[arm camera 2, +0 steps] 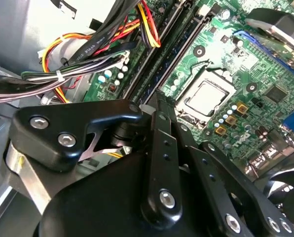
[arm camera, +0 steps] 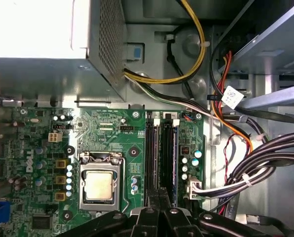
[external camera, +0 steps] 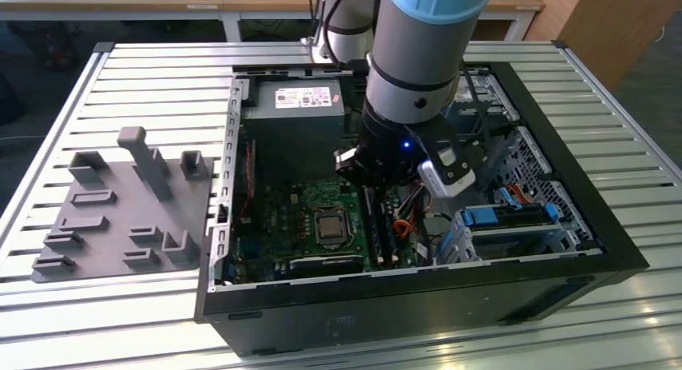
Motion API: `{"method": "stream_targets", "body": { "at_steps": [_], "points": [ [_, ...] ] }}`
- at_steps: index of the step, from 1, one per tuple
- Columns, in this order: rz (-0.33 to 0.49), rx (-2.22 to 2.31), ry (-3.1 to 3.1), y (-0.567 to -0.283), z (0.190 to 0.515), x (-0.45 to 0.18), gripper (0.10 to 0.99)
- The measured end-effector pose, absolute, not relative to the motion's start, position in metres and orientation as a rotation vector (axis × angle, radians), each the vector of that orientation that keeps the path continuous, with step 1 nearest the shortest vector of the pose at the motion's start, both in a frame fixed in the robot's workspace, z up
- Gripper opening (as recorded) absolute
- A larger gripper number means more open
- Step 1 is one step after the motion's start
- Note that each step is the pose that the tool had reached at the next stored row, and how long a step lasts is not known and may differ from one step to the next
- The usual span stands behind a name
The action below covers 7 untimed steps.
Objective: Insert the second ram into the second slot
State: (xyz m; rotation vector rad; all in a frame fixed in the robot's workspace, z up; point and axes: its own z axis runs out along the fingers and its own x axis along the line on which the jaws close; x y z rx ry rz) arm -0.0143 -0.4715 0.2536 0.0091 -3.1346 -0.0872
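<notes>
2 things to mind while seating: straight push and even pressure. Press along the line of the slot (arm camera: 153, 153), square to the motherboard (arm camera: 102, 128), never leaning toward the CPU socket (arm camera: 98, 185) or toward the cable bundle (arm camera: 255, 168) just beside the slots. Bear down on the top edge near the middle of the stick's length, so that both end clips can close together. Judge the seating by whether the edge sits level with the neighbouring slot.

Seen low inside the open computer case (external camera: 554, 262) in the exterior view: gripper (external camera: 371, 177), right over the memory slots. Closed up tight in both wrist views, fingertips (arm camera: 155, 197) pressed together with only a thin seam between, tips down at the near end of the slots (arm camera 2: 158, 98). Cannot tell whether pinching the stick's edge or merely resting on it.

Appears to stand upright in its slot, directly ahead of the fingertips: the second ram (arm camera: 167, 155), edge-on, thin, long and dark, with a bluish sheen along 1 side. Runs as a long dark strip away from the tips in the second wrist view (arm camera 2: 179, 54), parallel to the slot alongside. Label not visible from these angles.
</notes>
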Motion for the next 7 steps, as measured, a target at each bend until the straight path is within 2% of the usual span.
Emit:
{"method": "stream_targets", "body": {
  "at_steps": [7],
  "points": [
    [-0.089, 0.009, -3.135, -0.4715, 0.2538, -0.0143, 0.106]
  ]
}}
